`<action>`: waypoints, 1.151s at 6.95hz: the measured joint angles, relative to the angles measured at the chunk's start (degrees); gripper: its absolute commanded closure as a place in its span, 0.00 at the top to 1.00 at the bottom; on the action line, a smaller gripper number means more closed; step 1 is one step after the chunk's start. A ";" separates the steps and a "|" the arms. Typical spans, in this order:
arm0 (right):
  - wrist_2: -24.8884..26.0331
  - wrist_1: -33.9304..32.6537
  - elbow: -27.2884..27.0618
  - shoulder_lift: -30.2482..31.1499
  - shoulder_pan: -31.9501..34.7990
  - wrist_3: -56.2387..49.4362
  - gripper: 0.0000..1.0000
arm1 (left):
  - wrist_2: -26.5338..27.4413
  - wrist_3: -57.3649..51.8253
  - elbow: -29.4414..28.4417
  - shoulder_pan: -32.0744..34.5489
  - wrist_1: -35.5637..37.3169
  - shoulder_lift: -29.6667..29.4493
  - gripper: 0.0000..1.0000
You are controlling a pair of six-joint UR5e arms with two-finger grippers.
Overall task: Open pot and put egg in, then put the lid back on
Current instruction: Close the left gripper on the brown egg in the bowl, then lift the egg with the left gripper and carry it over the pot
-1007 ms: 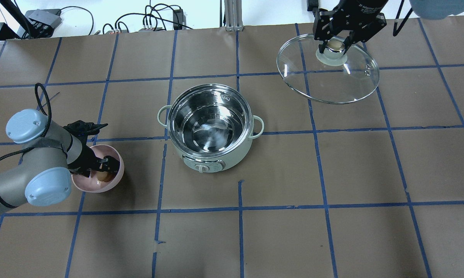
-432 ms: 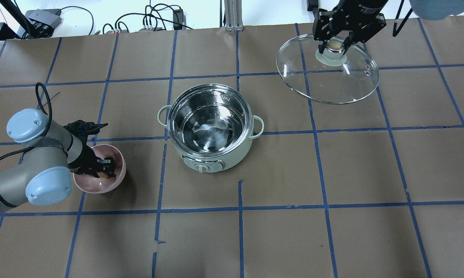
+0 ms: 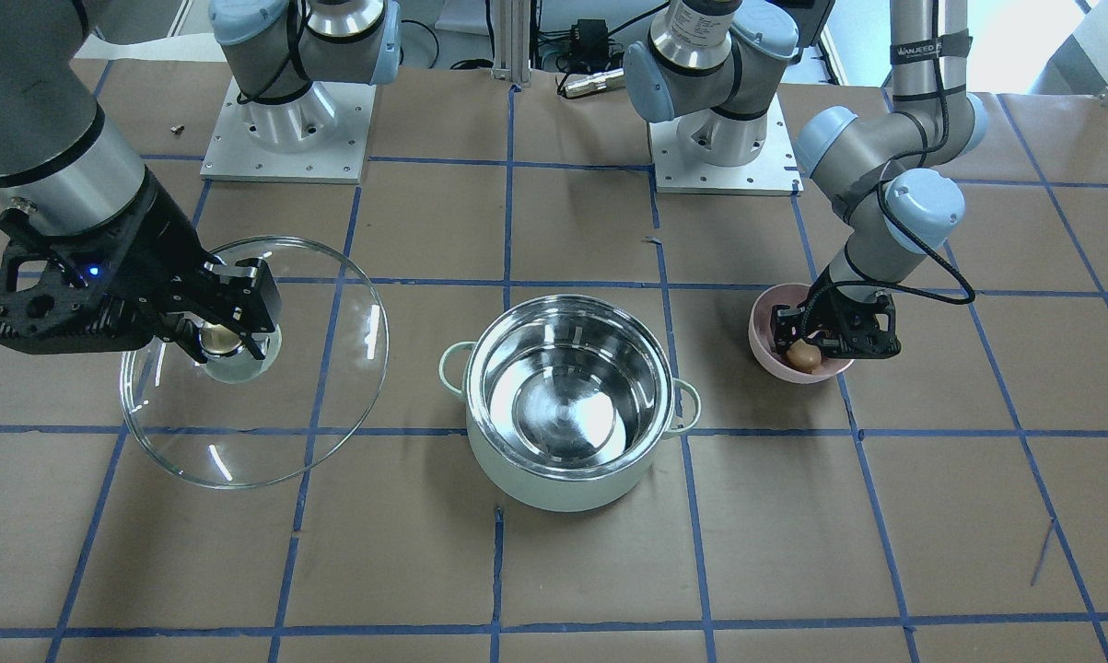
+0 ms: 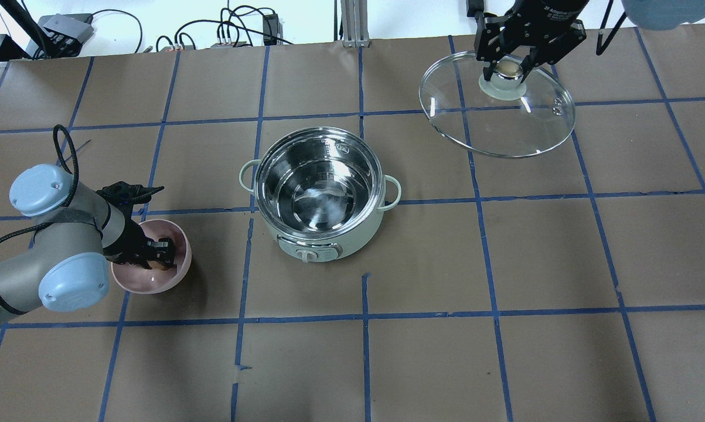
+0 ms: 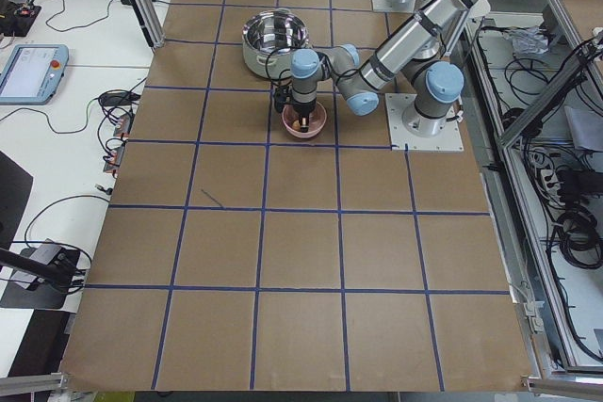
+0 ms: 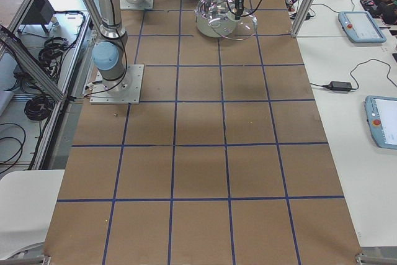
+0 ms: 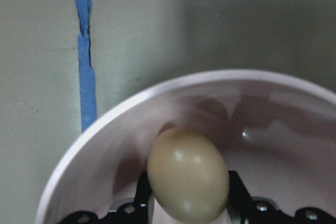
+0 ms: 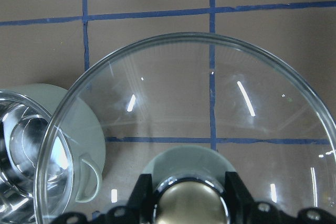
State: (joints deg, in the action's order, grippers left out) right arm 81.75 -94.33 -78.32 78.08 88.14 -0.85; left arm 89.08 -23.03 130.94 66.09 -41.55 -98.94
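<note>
The mint-green pot (image 4: 320, 196) stands open at the table's middle, its steel inside empty; it also shows in the front view (image 3: 567, 414). My right gripper (image 4: 509, 69) is shut on the brass knob of the glass lid (image 4: 504, 123) and holds it above the table, far right of the pot; the lid shows in the front view (image 3: 268, 405) and the right wrist view (image 8: 210, 108). My left gripper (image 4: 159, 258) is inside the pink bowl (image 4: 173, 275), shut on the tan egg (image 7: 188, 174), which also shows in the front view (image 3: 802, 354).
The pink bowl (image 3: 765, 322) sits left of the pot in the overhead view. Cables and power boxes (image 4: 223, 35) lie along the far table edge. Both arm bases (image 3: 282, 120) stand on the robot's side of the table.
My left gripper has closed on the egg in the pink bowl, and the bowl has shifted slightly. The right gripper holds the lid in the same place.
</note>
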 measured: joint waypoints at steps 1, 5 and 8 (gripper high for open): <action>-0.01 -0.04 -0.01 -0.03 0.01 -0.02 0.22 | -0.08 0.00 -0.25 0.00 0.04 0.03 0.02; -0.03 -0.07 -0.07 -0.04 0.01 -0.12 0.23 | -0.03 0.86 -5.63 1.70 -3.90 1.96 0.02; 0.10 0.01 -0.10 -0.04 0.02 -0.32 0.23 | 0.27 6.18 -11.22 6.50 -11.87 4.32 0.02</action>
State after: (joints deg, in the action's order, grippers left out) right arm 81.85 -94.32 -78.42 78.05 88.16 -1.17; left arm 89.35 -16.85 119.72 72.59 -53.42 -94.63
